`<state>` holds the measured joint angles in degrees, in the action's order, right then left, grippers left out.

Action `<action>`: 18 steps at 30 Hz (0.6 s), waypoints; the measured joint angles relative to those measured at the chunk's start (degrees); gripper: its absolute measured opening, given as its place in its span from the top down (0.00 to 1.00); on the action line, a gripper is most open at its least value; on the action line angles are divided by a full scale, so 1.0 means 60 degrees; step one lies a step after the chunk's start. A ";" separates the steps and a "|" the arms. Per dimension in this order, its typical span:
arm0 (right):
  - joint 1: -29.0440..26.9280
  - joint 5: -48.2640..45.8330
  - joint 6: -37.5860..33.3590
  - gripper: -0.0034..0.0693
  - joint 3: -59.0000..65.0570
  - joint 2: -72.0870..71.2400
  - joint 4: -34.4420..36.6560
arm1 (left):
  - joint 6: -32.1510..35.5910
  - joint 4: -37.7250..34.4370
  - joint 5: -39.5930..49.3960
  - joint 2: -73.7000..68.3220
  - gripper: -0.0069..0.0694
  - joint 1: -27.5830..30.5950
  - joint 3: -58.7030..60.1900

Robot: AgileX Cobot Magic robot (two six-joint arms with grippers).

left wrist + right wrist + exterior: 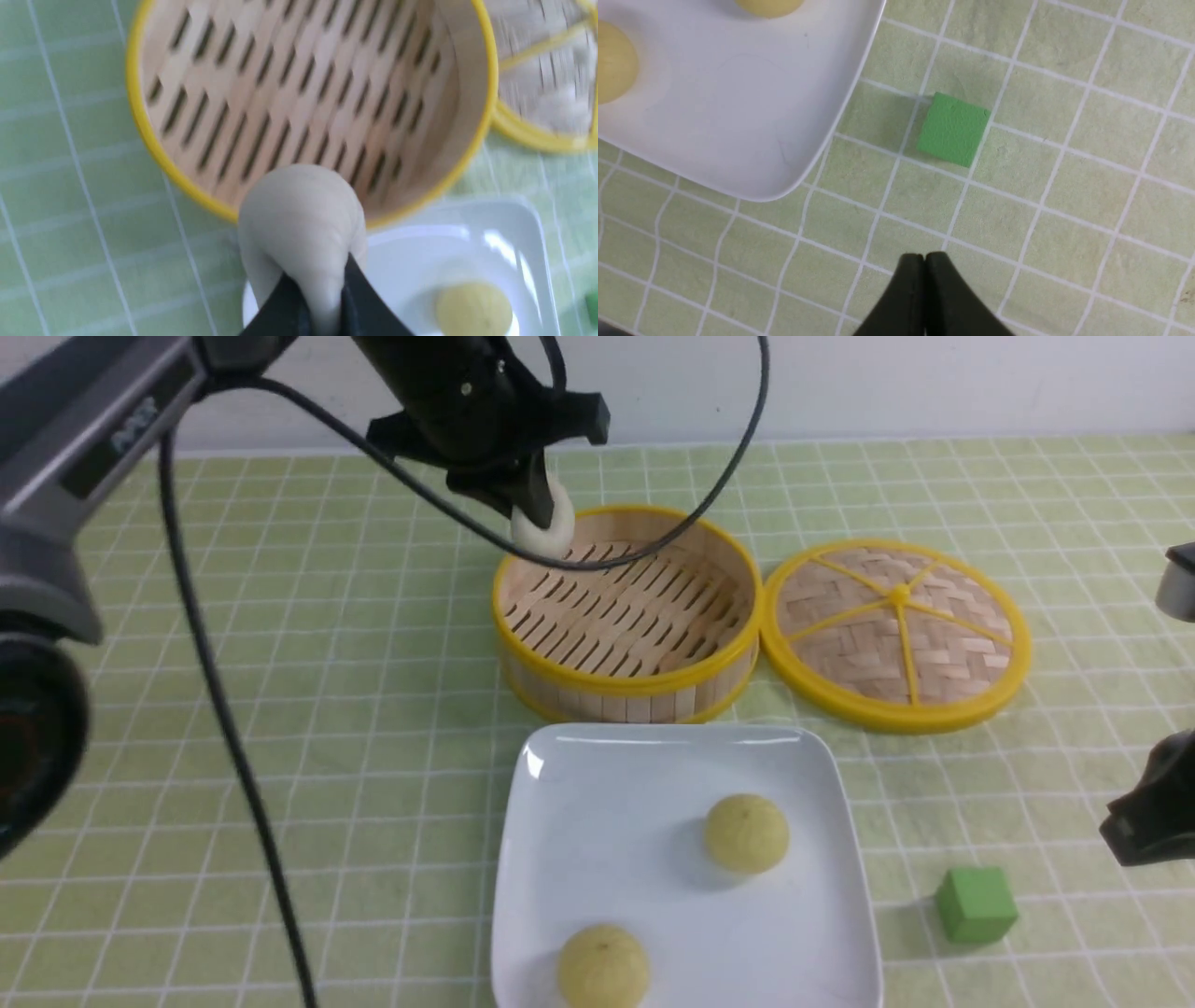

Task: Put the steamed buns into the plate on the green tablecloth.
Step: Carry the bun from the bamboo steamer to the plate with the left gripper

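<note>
The left gripper (537,515) is clenched on the off-white steamed bun (553,530), holding it up at the far left rim of the bamboo steamer basket (635,689). In the left wrist view the two dark fingers (280,308) pinch the bun (301,219) hard enough to squash it out of round, and the soft dough bulges past them. The basket's slatted floor is bare. Its woven lid (896,635) lies flat on the cloth just to the right, with its yellow rim touching or almost touching the basket's. The white square plate (616,793) sits on the green tablecloth (327,709) right in front of the basket, nearer to me. Two pale yellow buns rest on it, well apart. One (746,833) is towards the right side, and the other (603,966) is at the near edge, partly cut off by the frame. A small green cube (976,903) stands on the cloth just off the plate's right edge. The right gripper (924,257) hovers over the cloth near that cube with its jaws pressed together and nothing between them. From the front only a dark part of it (1150,812) shows, at the right edge.
</note>
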<state>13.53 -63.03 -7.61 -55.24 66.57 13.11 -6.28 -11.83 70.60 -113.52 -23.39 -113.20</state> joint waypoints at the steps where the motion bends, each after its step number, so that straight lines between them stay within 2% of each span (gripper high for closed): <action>1: 0.0000 0.0000 0.0000 0.93 0.0000 0.0000 0.0000 | 0.0057 -0.0118 0.0001 0.0272 0.87 -0.0148 0.0713; 4: 0.0000 0.0000 0.0000 0.93 0.0000 0.0000 0.0018 | 0.0254 -0.0433 -0.0235 0.0691 0.86 -0.0946 0.3018; 5: 0.0000 0.0000 0.0000 0.93 0.0000 0.0000 0.0018 | 0.0254 -0.0444 -0.0351 0.0691 0.86 -0.1002 0.3139; 6: 0.0000 0.0000 0.0000 0.92 0.0000 0.0000 0.0018 | 0.0264 -0.0544 -0.0981 0.0670 0.85 -0.1495 0.4015; 11: 0.0000 0.0249 0.0000 0.92 0.0000 -0.0073 0.0043 | 0.0245 -0.0651 -0.2102 0.0324 0.74 -0.2028 0.4681; 13: 0.0000 0.0351 0.0000 0.91 0.0000 -0.0489 0.0268 | 0.0234 -0.0615 -0.2612 0.0044 0.58 -0.2059 0.4721; 14: 0.0000 0.0225 0.0000 0.91 0.0000 -0.0718 0.0293 | 0.0235 -0.0571 -0.2684 0.0027 0.53 -0.2059 0.4721; 15: 0.0000 0.0199 0.0000 0.91 0.0000 -0.0847 0.0293 | 0.0235 -0.0571 -0.2704 0.0010 0.53 -0.2059 0.4721; 16: 0.0000 0.0033 0.0000 0.91 0.0000 -0.1140 0.0276 | 0.0191 -0.0480 -0.2773 0.0000 0.47 -0.2059 0.4721; 17: 0.0000 -0.0480 0.0000 0.91 0.0000 -0.1919 0.0102 | 0.0136 -0.0317 -0.2864 0.0000 0.36 -0.2059 0.4721; 18: 0.0000 -0.0480 0.0010 0.91 0.0000 -0.2013 0.0070 | 0.0127 -0.0302 -0.2878 0.0010 0.36 -0.2059 0.4721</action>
<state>13.53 -65.91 -7.55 -55.24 54.50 13.53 -5.52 -13.64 53.33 -113.46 -35.74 -84.88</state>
